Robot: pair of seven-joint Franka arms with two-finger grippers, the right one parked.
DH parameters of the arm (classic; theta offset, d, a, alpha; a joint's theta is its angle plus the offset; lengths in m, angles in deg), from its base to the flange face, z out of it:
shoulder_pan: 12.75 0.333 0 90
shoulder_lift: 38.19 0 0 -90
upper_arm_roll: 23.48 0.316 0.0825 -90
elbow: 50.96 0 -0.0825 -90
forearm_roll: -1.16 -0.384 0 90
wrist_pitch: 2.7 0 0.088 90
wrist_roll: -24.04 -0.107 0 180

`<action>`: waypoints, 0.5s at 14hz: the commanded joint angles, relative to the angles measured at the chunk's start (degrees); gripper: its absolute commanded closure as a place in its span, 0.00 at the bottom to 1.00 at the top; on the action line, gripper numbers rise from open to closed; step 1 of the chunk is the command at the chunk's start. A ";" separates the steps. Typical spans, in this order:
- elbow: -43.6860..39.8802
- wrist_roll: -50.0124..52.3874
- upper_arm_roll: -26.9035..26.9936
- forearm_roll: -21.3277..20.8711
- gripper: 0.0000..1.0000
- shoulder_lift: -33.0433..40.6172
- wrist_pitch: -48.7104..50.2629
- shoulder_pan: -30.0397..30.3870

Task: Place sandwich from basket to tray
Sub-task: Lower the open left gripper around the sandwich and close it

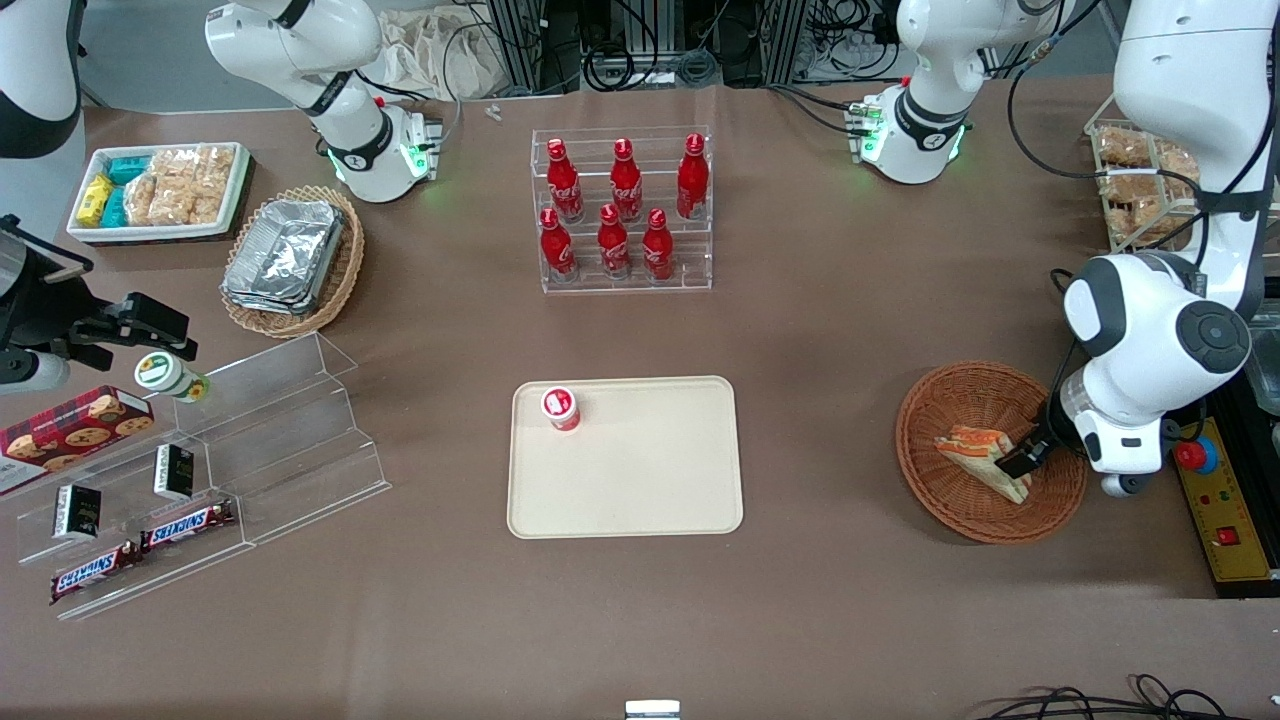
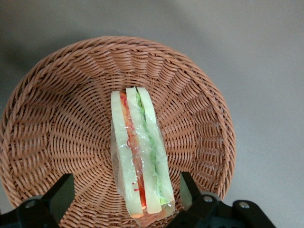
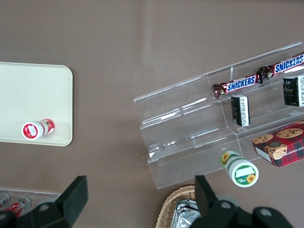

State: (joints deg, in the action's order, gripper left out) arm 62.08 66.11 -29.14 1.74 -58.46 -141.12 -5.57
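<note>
Pincer: my pincer (image 2: pixel 126 199) hangs low over the basket (image 1: pixel 935 500), fingers (image 2: pixel 61 194) spread wide, gripping nothing.
Sandwich: the sandwich (image 2: pixel 140 159) lies in the basket directly under me, its near end between my two fingers but touching neither as far as I can see.
Orientation: it rests on its side, cut face up, so I look straight at the bread and filling layers, which run lengthwise away from me.
Handling: I judge it light and soft; the bread would crush under a hard squeeze, and the clear wrap looks slick and loose, so it could slide or pull away if I pinch film alone.
Where to grip: across the outer bread slices, near the middle of the wedge, closing gently so the layers press together.
Risk: the woven basket floor slopes, so my fingertips may snag the wicker.
Tray: the tray (image 1: pixel 640 500) sits well apart from me on the desk (image 1: pixel 830 330), toward the parked arm's end, with a small red-and-white bottle (image 1: pixel 561 408) standing in one corner.
</note>
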 commanded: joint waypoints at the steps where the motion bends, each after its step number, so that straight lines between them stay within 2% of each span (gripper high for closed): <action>1: -0.37 3.72 -0.58 -0.93 0.01 -2.21 -2.98 0.47; 7: -0.98 7.42 -0.58 -1.10 0.03 -6.35 -5.89 0.47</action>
State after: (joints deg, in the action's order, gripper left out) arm 61.90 70.07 -29.15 1.74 -63.43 -144.58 -5.57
